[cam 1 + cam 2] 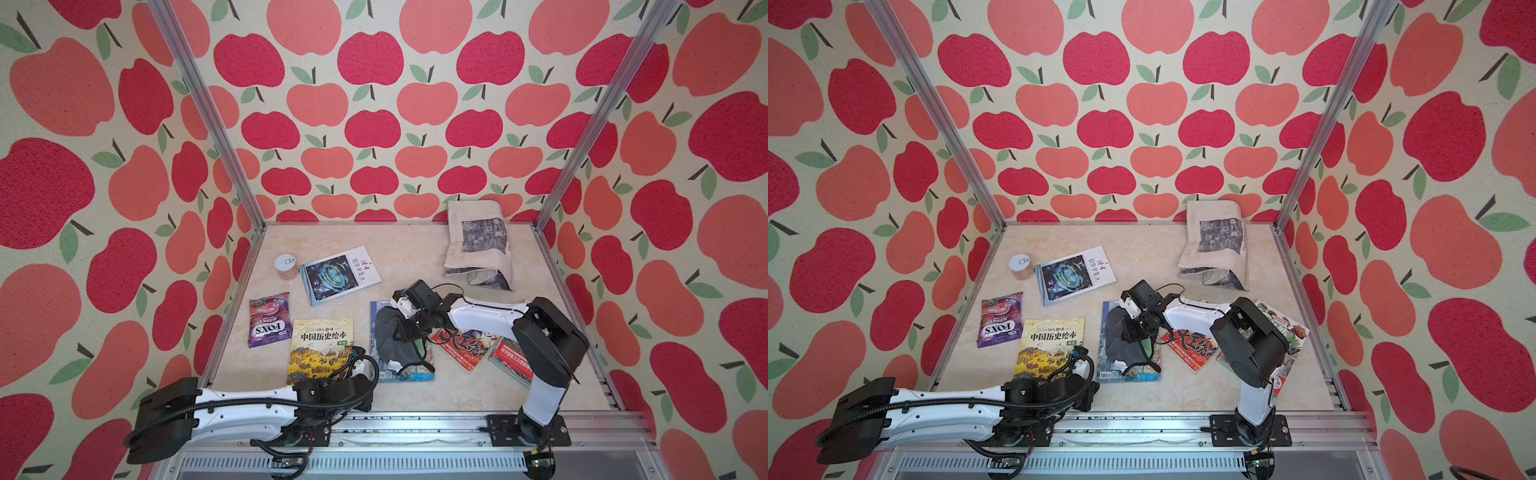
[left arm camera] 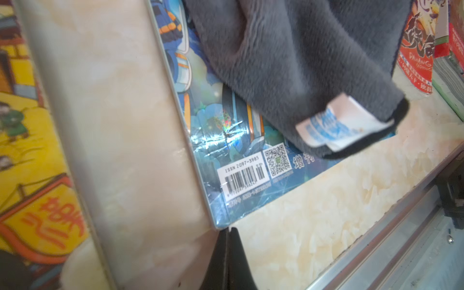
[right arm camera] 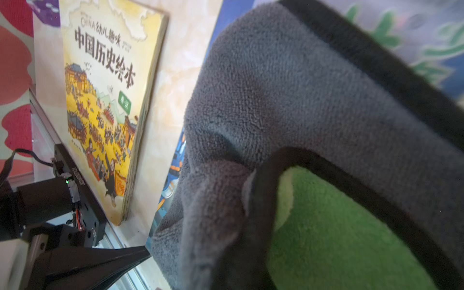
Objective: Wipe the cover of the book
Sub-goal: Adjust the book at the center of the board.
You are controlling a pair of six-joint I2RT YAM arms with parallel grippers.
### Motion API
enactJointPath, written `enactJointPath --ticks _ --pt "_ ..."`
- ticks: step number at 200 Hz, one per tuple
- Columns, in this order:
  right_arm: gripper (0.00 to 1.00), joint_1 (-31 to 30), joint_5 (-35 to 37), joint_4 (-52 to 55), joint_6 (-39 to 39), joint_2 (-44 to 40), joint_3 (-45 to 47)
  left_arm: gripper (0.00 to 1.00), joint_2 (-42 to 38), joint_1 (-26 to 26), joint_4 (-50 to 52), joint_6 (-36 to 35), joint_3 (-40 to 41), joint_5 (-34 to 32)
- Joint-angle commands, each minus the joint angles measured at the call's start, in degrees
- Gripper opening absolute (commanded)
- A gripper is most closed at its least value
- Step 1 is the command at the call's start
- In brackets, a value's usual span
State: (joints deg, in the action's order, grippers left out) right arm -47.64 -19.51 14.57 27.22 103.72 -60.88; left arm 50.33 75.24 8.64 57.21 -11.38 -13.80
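Note:
The book (image 1: pixel 409 372) is a blue magazine lying flat in the middle of the table, seen in both top views (image 1: pixel 1129 372). A grey cloth (image 1: pixel 392 338) with a green underside lies bunched over its cover. My right gripper (image 1: pixel 405 328) is shut on the cloth and low over the book; in the right wrist view the cloth (image 3: pixel 288 88) hides the fingers. My left gripper (image 2: pixel 229 229) is shut with nothing in it. Its tips sit at the book's (image 2: pixel 243 173) near corner by the barcode, below the cloth (image 2: pixel 288 62).
A yellow picture book (image 1: pixel 322 345) lies left of the blue one, and my left arm reaches over its near edge. Red magazines (image 1: pixel 461 347) lie to the right under my right arm. Further off are a candy bag (image 1: pixel 269 318), a jar (image 1: pixel 286 266), a white-and-blue book (image 1: pixel 340 274) and a folded newspaper (image 1: pixel 478 245).

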Motion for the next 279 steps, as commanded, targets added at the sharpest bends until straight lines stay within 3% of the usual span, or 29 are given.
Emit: enactJointPath --ticks 1,44,65,139,186,225,252,279 --pt "0.0 4.5 2.8 1.5 -2.2 0.3 -1.4 0.0 0.8 -0.4 4.6 0.4 0.2 -2.1" --pt "0.0 8.9 3.8 3.9 -4.1 6.1 -8.9 0.01 5.5 -0.5 1.8 -0.1 -1.3 -2.0" --pt "0.0 7.8 3.0 2.6 -3.8 4.8 -6.5 0.01 8.3 -0.8 0.3 -0.4 -2.3 -1.6" --pt "0.0 -2.4 6.2 2.3 -2.0 -14.3 16.1 0.01 15.1 -1.6 -5.6 -1.2 -3.1 -0.2" --pt "0.0 -5.6 5.9 4.8 -2.1 -22.5 19.8 0.01 13.0 -1.6 -4.6 -1.0 -2.7 -0.3" --pt "0.0 -8.9 3.8 -0.7 -2.4 -13.6 14.9 0.01 7.9 -2.3 -2.7 -1.6 -2.1 -0.8" --pt "0.0 -11.8 3.0 -2.8 -3.0 -2.8 5.6 0.01 5.2 -3.0 -0.9 -1.8 -2.0 -0.6" --pt "0.0 -14.2 1.8 -4.3 -1.9 2.0 -1.5 0.01 2.6 -3.1 2.6 -1.5 -2.5 -0.5"
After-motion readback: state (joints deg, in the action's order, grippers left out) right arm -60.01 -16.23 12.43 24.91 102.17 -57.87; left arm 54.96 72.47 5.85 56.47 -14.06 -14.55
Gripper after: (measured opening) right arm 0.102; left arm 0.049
